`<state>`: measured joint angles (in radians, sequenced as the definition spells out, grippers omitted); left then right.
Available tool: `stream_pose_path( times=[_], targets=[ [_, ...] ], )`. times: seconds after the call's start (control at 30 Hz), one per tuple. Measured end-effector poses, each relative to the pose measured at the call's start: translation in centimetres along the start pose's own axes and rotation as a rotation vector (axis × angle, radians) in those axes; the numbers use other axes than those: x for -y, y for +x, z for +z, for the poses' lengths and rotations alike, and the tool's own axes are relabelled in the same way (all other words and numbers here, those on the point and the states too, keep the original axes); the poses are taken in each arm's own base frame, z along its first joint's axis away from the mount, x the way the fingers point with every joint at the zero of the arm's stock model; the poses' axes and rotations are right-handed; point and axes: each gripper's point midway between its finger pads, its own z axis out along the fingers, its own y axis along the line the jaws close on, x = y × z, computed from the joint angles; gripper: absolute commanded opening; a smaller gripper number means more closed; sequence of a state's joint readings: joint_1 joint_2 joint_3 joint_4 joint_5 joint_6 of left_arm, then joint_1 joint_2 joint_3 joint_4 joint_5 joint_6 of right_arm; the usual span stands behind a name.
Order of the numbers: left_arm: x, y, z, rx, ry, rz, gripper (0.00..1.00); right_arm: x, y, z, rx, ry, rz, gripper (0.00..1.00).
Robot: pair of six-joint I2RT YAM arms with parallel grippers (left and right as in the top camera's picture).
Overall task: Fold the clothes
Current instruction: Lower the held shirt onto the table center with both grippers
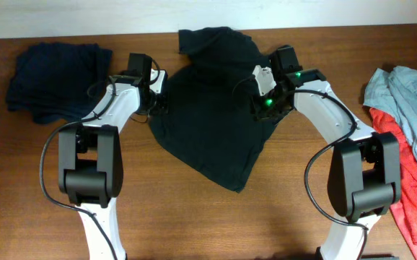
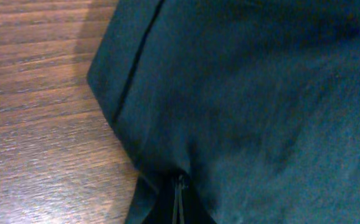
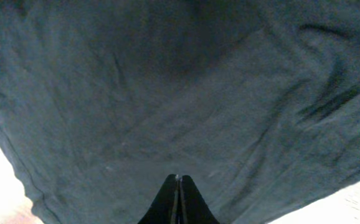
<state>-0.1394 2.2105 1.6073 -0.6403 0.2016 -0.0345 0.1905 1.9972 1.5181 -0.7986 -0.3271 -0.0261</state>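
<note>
gripping the black t-shirt (image 1: 208, 123) at 1 side, with the left end effector (image 1: 158, 102) clenched on its left edge and the right end effector (image 1: 260, 108) shut and empty above cloth near its right edge, seemingly to pull it flat at the middle of the surface (image 1: 194, 224) before folding. leaves the navy pile (image 1: 57, 79) at far left and the grey-blue and red garments (image 1: 407, 94) at far right untouched.

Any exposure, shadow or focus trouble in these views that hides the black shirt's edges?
Overhead: even light, sharp, but the black T-shirt is a nearly featureless dark mass on the table. Left wrist: soft close-up, hem seam visible, shadow on the wood beside it. Right wrist: table blown out white at both lower corners, creases dim.
</note>
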Motion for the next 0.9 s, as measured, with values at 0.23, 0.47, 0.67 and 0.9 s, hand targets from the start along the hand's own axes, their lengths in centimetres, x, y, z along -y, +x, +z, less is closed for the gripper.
stream_pose_path(
  times=[0.23,0.47,0.67,0.9],
  targets=[
    [-0.4,0.2,0.0,-0.011,-0.038,0.003,0.0,0.2,0.0,0.0,0.0,0.015,-0.001,0.04],
    [-0.7,0.4,-0.1,-0.022,-0.059,0.001,0.01,0.3,0.0,0.0,-0.001,0.015,0.0,0.04],
    [-1.2,0.8,-0.3,-0.039,-0.088,0.0,0.0,0.3,0.0,0.0,-0.001,0.015,0.0,0.04],
    [-1.8,0.9,-1.1,-0.042,-0.13,-0.001,0.01,0.3,0.1,0.0,-0.003,0.016,0.0,0.04]
  ],
)
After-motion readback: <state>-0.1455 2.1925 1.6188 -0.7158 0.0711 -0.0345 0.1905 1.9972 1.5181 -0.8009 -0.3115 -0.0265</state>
